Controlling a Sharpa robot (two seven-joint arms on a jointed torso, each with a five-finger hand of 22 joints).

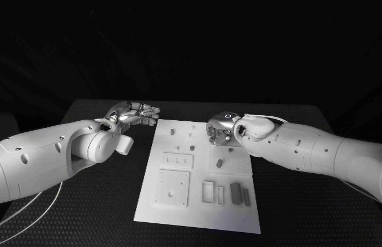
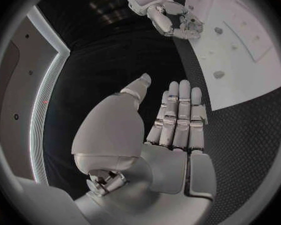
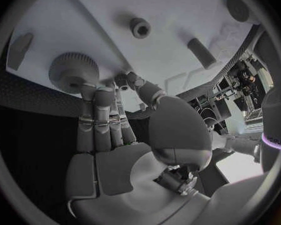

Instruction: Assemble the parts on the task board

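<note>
The white board [image 1: 199, 203] lies mid-tabletop [image 1: 95, 203] — no writing legible on it. The right robot hand [image 1: 221, 129] fingers a round ridged knob [image 3: 73, 71] at its far edge; whether gripped, unclear. The left robot hand [image 1: 135, 113] hovers beside the board — fingers straight, empty.

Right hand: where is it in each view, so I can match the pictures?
Head view: right hand over the board's far right edge.
Left wrist view: beyond the left hand, at the board's edge.
Right wrist view: hand in the middle, fingertips by a round part.
Shared landmark: the board.
</note>
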